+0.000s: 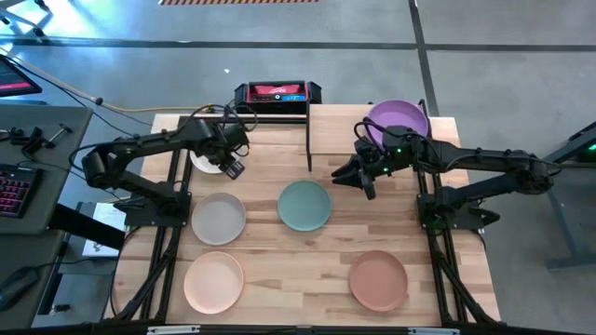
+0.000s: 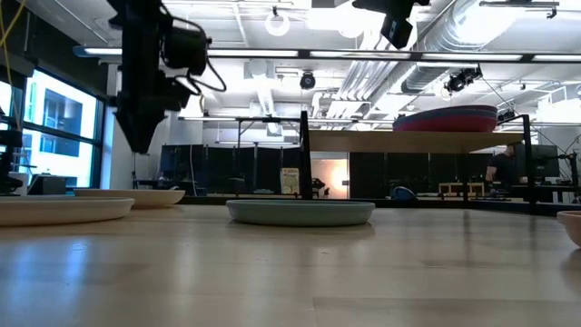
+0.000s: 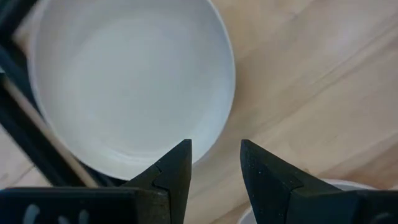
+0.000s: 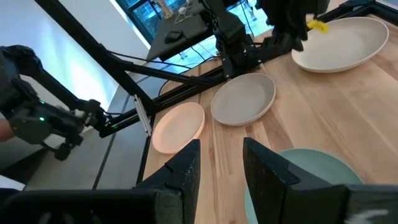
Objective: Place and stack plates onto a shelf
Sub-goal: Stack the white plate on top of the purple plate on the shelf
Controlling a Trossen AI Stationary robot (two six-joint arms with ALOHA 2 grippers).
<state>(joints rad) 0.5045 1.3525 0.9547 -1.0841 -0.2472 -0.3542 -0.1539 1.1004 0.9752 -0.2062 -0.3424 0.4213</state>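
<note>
Stacked plates, purple (image 1: pixel 399 118) on top, sit on the pale-wood shelf (image 1: pixel 442 130). Five remain on the table. Left gripper (image 1: pixel 233 168) hovers narrowly parted, empty, over the cream plate (image 3: pixel 127 81); right gripper (image 1: pixel 358 181) likewise near the shelf.

Bits lying around the workbench

A black and red device (image 1: pixel 277 93) is sitting at the slatted wooden tabletop's (image 1: pixel 307 270) far edge; a backlit keyboard (image 1: pixel 13 189) is glowing pink on a grey side desk (image 1: pixel 42 140).

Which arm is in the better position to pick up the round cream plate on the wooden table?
Left. The left gripper hangs open directly over the near rim of the round cream plate, jaws apart. The right gripper is open too, but it hovers by the shelf, nearer the teal green plate.
</note>
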